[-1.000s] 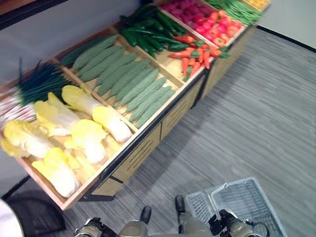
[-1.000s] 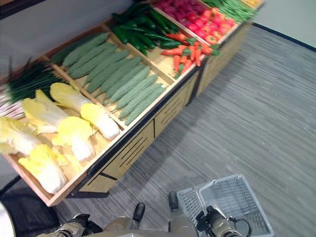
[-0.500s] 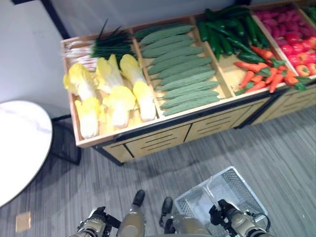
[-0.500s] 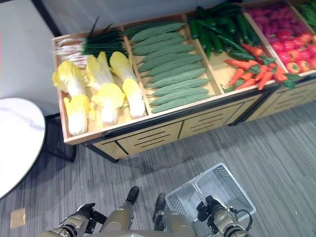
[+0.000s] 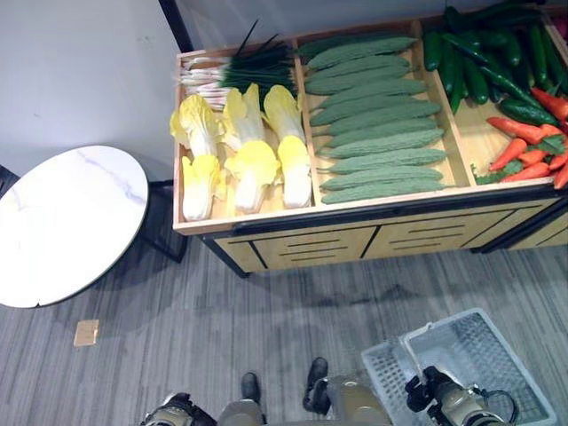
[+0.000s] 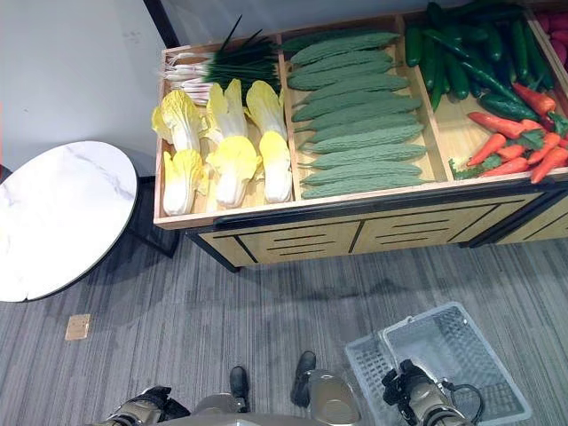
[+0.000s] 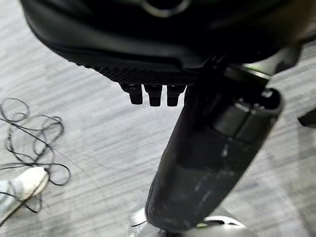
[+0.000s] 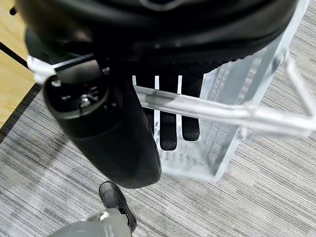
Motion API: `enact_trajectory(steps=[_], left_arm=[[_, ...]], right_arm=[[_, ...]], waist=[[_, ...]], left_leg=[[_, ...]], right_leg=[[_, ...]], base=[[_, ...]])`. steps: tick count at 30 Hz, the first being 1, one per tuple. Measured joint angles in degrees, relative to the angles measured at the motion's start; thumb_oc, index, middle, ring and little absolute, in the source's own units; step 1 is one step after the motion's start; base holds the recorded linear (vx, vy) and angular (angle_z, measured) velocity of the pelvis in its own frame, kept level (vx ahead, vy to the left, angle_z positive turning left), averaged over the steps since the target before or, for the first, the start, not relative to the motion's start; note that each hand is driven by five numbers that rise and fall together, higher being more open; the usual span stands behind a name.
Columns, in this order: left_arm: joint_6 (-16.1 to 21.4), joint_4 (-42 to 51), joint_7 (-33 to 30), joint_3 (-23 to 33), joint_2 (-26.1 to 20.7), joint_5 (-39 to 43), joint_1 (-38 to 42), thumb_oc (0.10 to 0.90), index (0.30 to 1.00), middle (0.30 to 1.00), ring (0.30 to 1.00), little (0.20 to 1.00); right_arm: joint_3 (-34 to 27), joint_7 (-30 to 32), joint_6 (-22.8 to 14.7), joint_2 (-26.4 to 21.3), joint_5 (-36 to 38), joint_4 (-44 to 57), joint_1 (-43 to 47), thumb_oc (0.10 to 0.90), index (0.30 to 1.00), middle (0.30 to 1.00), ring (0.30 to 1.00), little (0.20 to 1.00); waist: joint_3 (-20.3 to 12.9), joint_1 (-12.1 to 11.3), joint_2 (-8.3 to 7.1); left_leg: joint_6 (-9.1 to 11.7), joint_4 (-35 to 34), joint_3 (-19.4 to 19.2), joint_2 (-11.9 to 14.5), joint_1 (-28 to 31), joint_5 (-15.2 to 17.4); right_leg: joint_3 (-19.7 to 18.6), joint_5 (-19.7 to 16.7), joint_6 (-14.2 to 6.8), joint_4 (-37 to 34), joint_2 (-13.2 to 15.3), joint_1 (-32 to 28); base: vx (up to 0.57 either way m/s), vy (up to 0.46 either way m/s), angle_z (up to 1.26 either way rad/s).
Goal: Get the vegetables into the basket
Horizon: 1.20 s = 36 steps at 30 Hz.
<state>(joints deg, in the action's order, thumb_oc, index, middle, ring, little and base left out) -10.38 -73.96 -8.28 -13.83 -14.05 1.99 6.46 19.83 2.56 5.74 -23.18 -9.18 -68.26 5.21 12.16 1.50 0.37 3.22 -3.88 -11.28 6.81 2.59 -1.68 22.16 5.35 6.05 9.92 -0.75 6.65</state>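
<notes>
A clear mesh basket [image 5: 486, 353] hangs low at my right side over the floor. My right hand [image 5: 428, 393] is shut on its handle [image 8: 217, 112], with the fingers [image 8: 169, 134] curled round the bar. My left hand [image 5: 174, 411] sits low at my left side, fingers [image 7: 154, 94] open and holding nothing. Ahead stands a wooden produce stand [image 5: 355, 238]. It carries yellow cabbages [image 5: 240, 160], spring onions [image 5: 244, 71], ridged green gourds [image 5: 377, 124], dark cucumbers [image 5: 479, 67] and carrots [image 5: 531, 153].
A round white marble table [image 5: 62, 222] stands to the left of the stand. A small tan square [image 5: 86, 332] lies on the grey striped floor between me and the table. Open floor separates me from the stand's front.
The whole picture has swung, so the camera moved: the stand now lies square ahead and the round table shows more fully. The basket stays in my right hand.
</notes>
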Motion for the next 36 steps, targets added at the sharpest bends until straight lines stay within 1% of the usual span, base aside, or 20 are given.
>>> enact_trajectory(steps=[2,3,4,6,7,10,15,19,21,22,23,24,25,26,28,30,31,32,33,36], left_arm=[[0.1,0.0,0.0,0.0,-0.5,-0.9,0.2,0.9,1.0,1.0,1.0,1.0],[0.1,0.1,0.0,0.0,-0.5,-0.9,0.3,0.9,1.0,1.0,1.0,1.0],[0.2,0.1,0.0,0.0,-0.5,-0.9,0.4,0.9,1.0,1.0,1.0,1.0],[0.3,0.1,0.0,0.0,-0.4,-0.9,0.6,0.9,1.0,1.0,1.0,1.0],[0.3,0.0,0.0,0.0,-0.4,-0.9,0.7,0.9,1.0,1.0,1.0,1.0],[0.5,0.1,0.0,0.0,-0.5,-0.9,1.1,0.9,1.0,1.0,1.0,1.0],[0.7,-0.4,-0.6,1.5,-0.8,-0.8,0.2,0.9,1.0,1.0,1.0,1.0],[1.1,2.5,-1.7,3.9,-2.1,0.0,0.0,0.9,1.0,1.0,1.0,1.0],[1.3,8.2,-3.0,4.7,-3.6,1.0,-1.4,0.9,1.0,1.0,1.0,1.0],[2.1,13.3,-3.7,4.9,-4.7,1.4,-2.6,0.9,1.0,1.0,1.0,1.0],[1.2,19.1,-3.7,5.9,-5.5,2.2,-4.3,0.9,1.0,1.0,1.0,1.0],[2.7,30.2,-4.0,6.9,-7.4,3.2,-8.2,0.9,1.0,1.0,1.0,1.0],[2.7,35.7,-4.1,8.3,-8.0,3.7,-10.1,0.9,1.0,1.0,1.0,1.0],[5.3,47.0,-4.6,11.1,-9.2,3.8,-14.2,0.9,1.0,1.0,1.0,1.0],[6.5,55.3,-5.5,13.8,-9.6,3.5,-15.4,0.9,1.0,1.0,1.0,1.0],[7.4,57.9,-5.9,15.9,-10.3,2.6,-14.5,0.9,1.0,1.0,1.0,1.0],[6.3,59.0,-6.2,16.8,-10.6,2.5,-13.8,0.9,1.0,1.0,1.0,1.0],[5.0,62.1,-6.6,18.4,-10.5,2.4,-13.8,0.9,1.0,1.0,1.0,1.0],[5.3,65.5,-8.0,19.7,-10.5,1.2,-13.8,0.9,1.0,1.0,1.0,1.0],[5.4,68.0,-8.9,20.3,-10.6,-0.5,-13.6,0.9,1.0,1.0,1.0,1.0]], right_arm=[[0.8,0.1,-0.2,0.2,-0.1,0.7,-1.0,0.4,0.3,0.3,0.3,0.3],[0.8,0.1,-0.2,0.3,-0.1,0.7,-1.1,0.4,0.3,0.3,0.3,0.3],[0.8,0.1,-0.3,0.5,-0.1,0.7,-1.1,0.4,0.3,0.3,0.3,0.3],[0.8,0.4,-0.5,0.8,-0.5,1.2,-1.1,0.4,0.3,0.3,0.3,0.3],[0.8,0.3,-0.4,1.0,-1.2,1.2,-1.3,0.4,0.3,0.3,0.3,0.3],[0.6,-0.1,-0.1,1.6,-1.2,0.2,-1.5,0.4,0.3,0.3,0.3,0.3],[-0.5,0.2,0.3,2.3,-1.3,-0.2,-3.6,0.4,0.3,0.3,0.3,0.3],[-1.0,0.6,0.3,2.2,-1.7,0.0,-3.8,0.4,0.3,0.3,0.3,0.3],[-1.7,1.0,0.4,1.8,-1.8,0.5,-4.3,0.4,0.3,0.3,0.3,0.3],[-1.7,1.2,0.4,1.3,-1.8,0.9,-5.1,0.4,0.3,0.3,0.3,0.3],[-2.1,1.2,0.5,0.9,-2.0,2.2,-5.9,0.4,0.3,0.3,0.3,0.3],[-2.4,1.0,0.0,-0.2,-2.3,5.3,-7.6,0.4,0.3,0.3,0.3,0.3],[-3.0,0.8,0.1,-0.3,-2.3,6.4,-8.5,0.4,0.3,0.3,0.3,0.3],[-4.9,0.7,-0.2,-0.4,-2.3,8.6,-10.3,0.4,0.3,0.3,0.3,0.3],[-6.1,0.4,-0.5,-0.4,-2.4,8.5,-11.0,0.4,0.3,0.3,0.3,0.3],[-6.1,-0.1,-0.8,-0.4,-2.5,8.0,-10.5,0.4,0.3,0.3,0.3,0.3],[-6.1,-0.2,-0.8,-0.3,-2.6,7.9,-10.0,0.4,0.3,0.3,0.3,0.3],[-6.0,-0.2,-0.8,0.0,-3.5,7.9,-9.9,0.4,0.3,0.3,0.3,0.3],[-6.0,-0.3,-0.8,0.3,-3.5,7.8,-10.1,0.4,0.3,0.3,0.3,0.3],[-5.9,-0.3,-0.8,0.8,-3.5,7.1,-10.1,0.4,0.3,0.3,0.3,0.3]], waist=[[-0.3,0.2,-0.54],[-0.4,0.2,-0.56],[-0.4,-0.1,-0.53],[-0.5,-0.1,-0.31],[-0.7,-0.5,-0.42],[-1.2,-0.8,-0.64],[-3.7,-0.8,-0.18],[-4.2,-0.9,0.55],[-4.5,-1.3,1.42],[-5.0,-1.9,2.11],[-5.0,-2.1,2.35],[-4.9,-2.4,2.65],[-4.9,-2.6,2.78],[-5.0,-2.7,2.82],[-5.2,-3.0,3.18],[-5.3,-3.2,3.3],[-5.4,-3.5,3.52],[-5.2,-3.5,3.13],[-5.1,-3.8,2.85],[-5.1,-3.9,2.67]], left_leg=[[-0.1,0.4,-0.2,0.0,-0.6,-0.1],[-0.3,0.3,-0.3,0.0,-0.7,0.0],[-1.0,0.4,-0.4,-0.1,-0.9,0.2],[-1.2,0.3,-0.5,-0.4,-1.0,0.0],[-1.3,0.4,-0.8,-0.9,-1.0,0.0],[-1.4,0.3,-1.2,-2.2,-1.1,0.0],[-3.6,0.4,-2.4,-4.2,0.0,1.3],[-4.2,0.3,-2.6,-4.6,1.3,1.7],[-4.2,0.3,-2.5,-4.6,1.7,1.7],[-4.2,0.3,-2.4,-4.6,1.7,1.7],[-4.2,0.3,-2.2,-4.6,1.7,1.7],[-4.2,0.3,-1.9,-4.5,1.7,1.7],[-4.2,0.3,-1.7,-4.5,1.7,1.6],[-4.1,0.3,-1.0,-4.4,1.9,1.6],[-4.1,0.4,-0.6,-4.4,2.1,1.6],[-3.9,0.4,-0.5,-4.4,1.9,1.5],[-3.9,0.4,-0.4,-4.4,2.0,1.5],[-3.8,0.4,-0.4,-4.3,1.9,1.4],[-3.7,0.4,-0.3,-4.3,1.8,1.4],[-3.7,0.3,-0.2,-4.4,1.9,1.4]], right_leg=[[-0.3,-0.1,-0.1,-0.6,-0.9,-0.7],[-0.7,-0.3,-0.4,-0.9,-1.2,-0.8],[-1.4,-0.6,-0.8,-1.3,-1.4,-0.7],[-2.0,-1.1,-1.3,-1.4,-1.2,-0.5],[-2.4,-1.3,-1.9,-1.2,-0.7,-0.4],[-3.0,-1.5,-2.6,-0.6,0.5,0.3],[-4.0,-1.1,-4.5,1.1,2.8,0.3],[-4.3,-1.0,-4.8,0.6,3.0,-1.0],[-4.2,-1.0,-4.8,0.4,3.0,-1.6],[-4.2,-1.1,-4.8,0.3,3.0,-1.7],[-4.0,-1.1,-4.9,0.1,3.0,-1.8],[-3.7,-1.2,-4.9,0.0,2.9,-2.0],[-3.3,-1.2,-5.0,-0.2,2.9,-2.3],[-2.9,-1.2,-5.1,-0.4,2.8,-2.9],[-2.6,-0.8,-5.6,-0.4,2.9,-3.2],[-2.6,-0.6,-5.9,-0.2,2.9,-3.0],[-2.5,-0.5,-5.8,-0.2,3.0,-3.0],[-2.5,-0.5,-5.9,0.0,2.9,-2.8],[-2.3,-0.4,-5.9,0.1,3.0,-2.8],[-2.3,-0.6,-5.7,0.1,3.0,-2.8]], base=[[0.01,0.218,-0.18],[0.0,0.206,-0.25],[0.0,0.179,-0.25],[-0.01,0.178,-0.21],[-0.01,0.158,-0.12],[0.0,0.148,-0.05],[0.01,0.104,-0.07],[0.0,0.071,-0.03],[-0.02,0.073,0.03],[-0.03,0.064,0.04],[-0.03,0.059,0.09],[-0.02,0.053,0.11],[-0.01,0.046,0.19],[0.0,0.044,0.18],[0.0,0.037,0.14],[0.0,0.047,0.03],[-0.01,0.052,0.01],[0.0,0.0,0.0],[-0.01,0.028,0.04],[-0.01,0.022,0.02]])
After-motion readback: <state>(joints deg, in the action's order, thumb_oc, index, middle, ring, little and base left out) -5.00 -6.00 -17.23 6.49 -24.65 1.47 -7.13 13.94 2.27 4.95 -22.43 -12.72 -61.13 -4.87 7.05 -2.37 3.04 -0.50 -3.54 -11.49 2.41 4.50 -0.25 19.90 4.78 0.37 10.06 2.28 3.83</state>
